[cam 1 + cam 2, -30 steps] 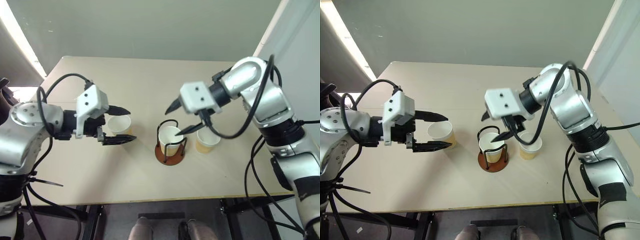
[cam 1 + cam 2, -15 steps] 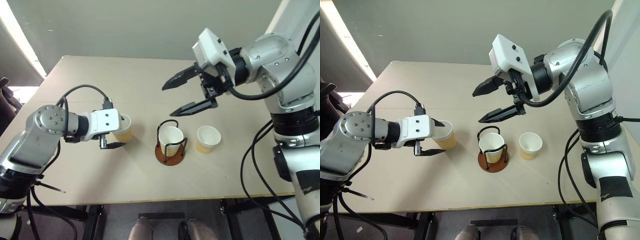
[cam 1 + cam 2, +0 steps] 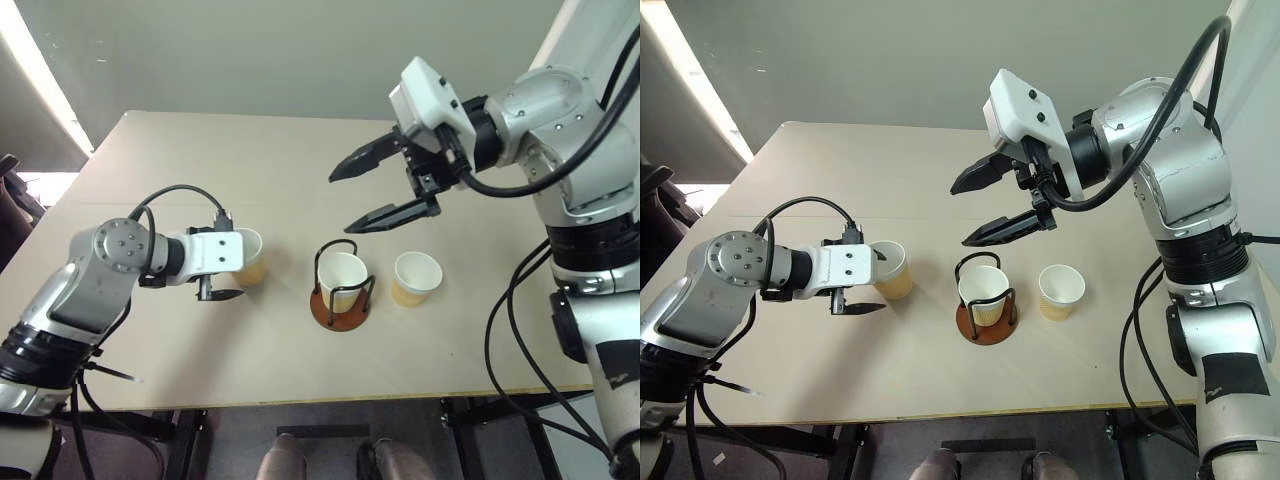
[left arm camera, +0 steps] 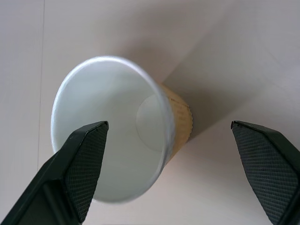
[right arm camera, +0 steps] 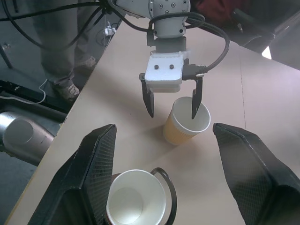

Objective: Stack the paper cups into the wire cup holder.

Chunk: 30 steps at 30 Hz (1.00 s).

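The left gripper is seen spread wide at the cup on the robot's left, one finger over the white mouth and the other out beside the tan wall; in the left wrist view the cup sits between the fingers, untouched, so nothing is grasped. It stands upright on the bench, near the wire cup holder. One cup is already seated inside the wire loops, and a third cup waits just beside the holder on the robot's right. The right gripper is held released and empty, high above the holder.

The step in hand is judged to be the pick-up of the left cup. A close on the cup wall is called for next, gently enough that the paper is not crushed, then a lift and a carry over the holder, to be nested into the seated cup.
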Motion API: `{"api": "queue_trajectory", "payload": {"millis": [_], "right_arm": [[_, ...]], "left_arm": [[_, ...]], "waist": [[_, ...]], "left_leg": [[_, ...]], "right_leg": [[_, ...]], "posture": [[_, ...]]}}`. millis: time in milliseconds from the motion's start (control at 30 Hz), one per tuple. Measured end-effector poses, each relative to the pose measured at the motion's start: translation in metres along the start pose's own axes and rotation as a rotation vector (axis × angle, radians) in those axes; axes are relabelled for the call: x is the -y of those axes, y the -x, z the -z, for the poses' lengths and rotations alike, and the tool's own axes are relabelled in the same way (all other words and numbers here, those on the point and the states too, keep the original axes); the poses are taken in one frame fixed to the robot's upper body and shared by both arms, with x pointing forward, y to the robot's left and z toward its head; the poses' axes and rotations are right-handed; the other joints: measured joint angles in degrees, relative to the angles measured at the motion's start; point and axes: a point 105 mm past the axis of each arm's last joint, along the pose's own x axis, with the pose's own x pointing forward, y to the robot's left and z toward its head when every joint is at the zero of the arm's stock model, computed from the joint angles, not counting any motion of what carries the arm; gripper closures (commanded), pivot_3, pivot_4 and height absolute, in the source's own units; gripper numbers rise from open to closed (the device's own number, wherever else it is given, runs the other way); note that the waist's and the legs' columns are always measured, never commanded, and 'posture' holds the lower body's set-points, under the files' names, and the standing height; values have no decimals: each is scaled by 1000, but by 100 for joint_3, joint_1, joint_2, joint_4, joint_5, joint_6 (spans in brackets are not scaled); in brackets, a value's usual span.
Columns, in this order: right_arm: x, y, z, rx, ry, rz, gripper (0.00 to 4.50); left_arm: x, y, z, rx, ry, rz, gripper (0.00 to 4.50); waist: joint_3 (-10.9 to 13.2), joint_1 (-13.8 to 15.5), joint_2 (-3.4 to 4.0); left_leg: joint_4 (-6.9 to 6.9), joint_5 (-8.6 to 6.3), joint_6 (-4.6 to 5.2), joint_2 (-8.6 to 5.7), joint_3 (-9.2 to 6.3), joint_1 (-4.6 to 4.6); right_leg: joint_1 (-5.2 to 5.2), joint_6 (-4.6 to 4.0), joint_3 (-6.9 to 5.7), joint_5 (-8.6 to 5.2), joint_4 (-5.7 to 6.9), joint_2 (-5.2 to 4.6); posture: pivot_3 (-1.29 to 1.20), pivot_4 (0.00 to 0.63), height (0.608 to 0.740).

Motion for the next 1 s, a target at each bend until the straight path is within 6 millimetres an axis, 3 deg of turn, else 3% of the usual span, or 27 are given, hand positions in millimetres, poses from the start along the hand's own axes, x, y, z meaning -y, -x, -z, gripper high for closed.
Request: {"api": "queue_trajectory", "payload": {"millis": [133,467,833,900,1000], "right_arm": [[0,1,0,-3,-1,2,1076],[1,5,2,-17,-7,15,1076],[-3,15,7,-54,-25,5,1076],[-6,18,10,-67,-37,4,1076],[-13,20,18,-78,-74,-7,1076]], "left_arm": [[-2,-7,-2,16,-6,13,863],[-23,-3,-3,21,-34,43,4346],[-12,7,-26,162,-4,231,4435],[-21,17,-38,216,12,227,4435],[-46,42,-76,369,8,188,4435]], "waist": [[0,2,-1],[-1,12,-1],[-1,18,-2],[-2,28,-3],[-3,47,-4]], "left_leg": [[2,0,0,0,-2,0],[4,0,0,0,-5,-4],[9,2,1,-1,-6,-14],[13,3,3,-1,-7,-19],[28,6,8,-7,-7,-31]], "right_leg": [[0,2,-1,1,2,0],[0,7,-1,4,-2,0],[-1,14,-3,8,-3,0],[-1,19,-2,11,-4,0],[-1,34,2,20,-7,-1]], "posture": [[0,150,740],[0,150,740],[0,150,740],[0,150,740],[0,150,740]]}}
